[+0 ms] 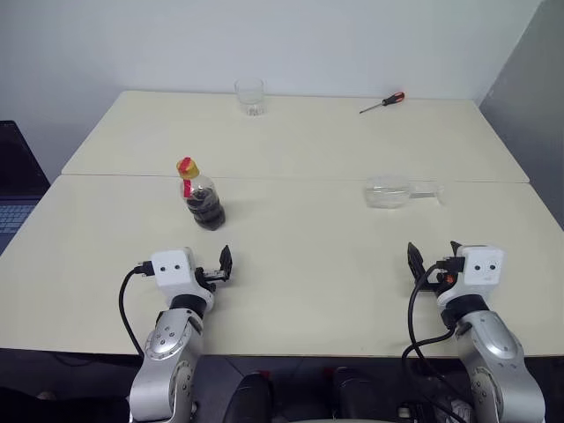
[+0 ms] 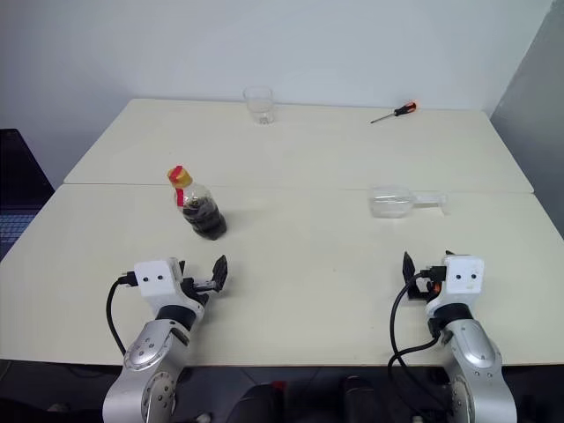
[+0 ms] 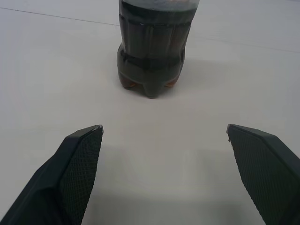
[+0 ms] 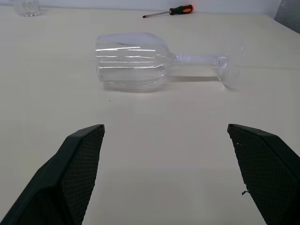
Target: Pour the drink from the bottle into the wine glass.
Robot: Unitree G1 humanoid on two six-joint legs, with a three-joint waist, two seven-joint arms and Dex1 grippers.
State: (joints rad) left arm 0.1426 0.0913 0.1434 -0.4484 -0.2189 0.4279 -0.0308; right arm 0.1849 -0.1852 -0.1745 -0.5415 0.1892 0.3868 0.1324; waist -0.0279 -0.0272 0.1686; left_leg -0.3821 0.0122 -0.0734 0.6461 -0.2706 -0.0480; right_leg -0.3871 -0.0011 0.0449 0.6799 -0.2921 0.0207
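Both grippers, left gripper (image 1: 214, 267) and right gripper (image 1: 434, 256), hover spread wide and empty near the table's (image 1: 308, 264) front edge. Nothing is grasped yet: the bottle (image 1: 201, 196) stands capped ahead of the left, while the wine glass (image 1: 398, 192) lies toppled mid-table and probably needs righting first.

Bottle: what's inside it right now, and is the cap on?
The bottle stands upright and holds dark drink in its lower part; the upper part looks clear. The yellow cap is on. The red label covers the neck.
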